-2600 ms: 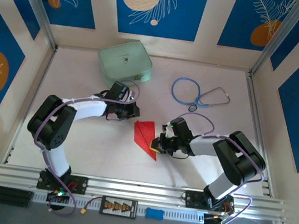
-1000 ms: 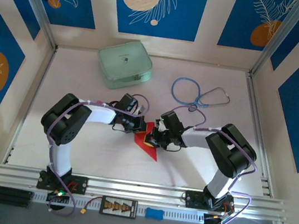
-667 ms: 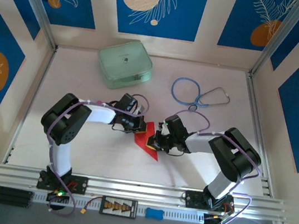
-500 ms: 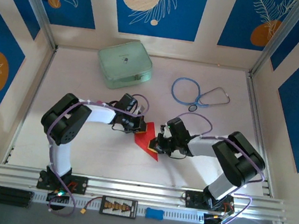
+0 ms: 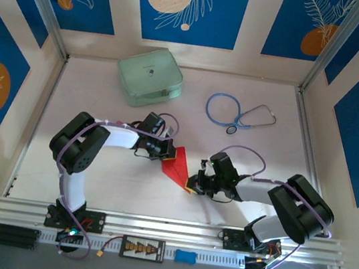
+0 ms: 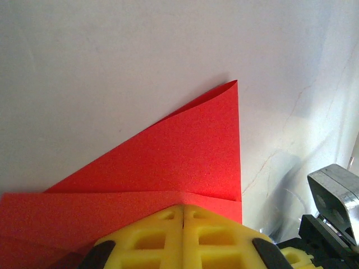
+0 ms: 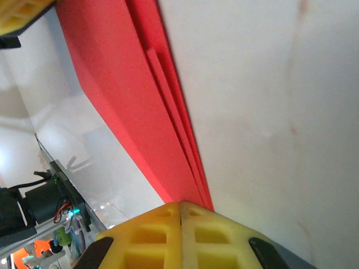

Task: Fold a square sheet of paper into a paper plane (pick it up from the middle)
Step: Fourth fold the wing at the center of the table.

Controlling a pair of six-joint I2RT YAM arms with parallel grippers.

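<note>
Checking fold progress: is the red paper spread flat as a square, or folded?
Folded: the red paper lies as a narrow pointed wedge; the right wrist view shows stacked layered edges.

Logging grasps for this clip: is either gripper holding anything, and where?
Nothing pinched. Both shut: left gripper rests on the paper plane's wide end, right gripper on its tip.

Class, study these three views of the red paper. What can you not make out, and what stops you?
Top view: parts of the bright red folded paper sit under the left gripper and right gripper; its layers are too small to count.
Left wrist view: shut yellow fingers and the frame's bottom edge hide the paper's near part.
Right wrist view: the tip vanishes under yellow fingers; pinched or merely pressed, unclear.
</note>
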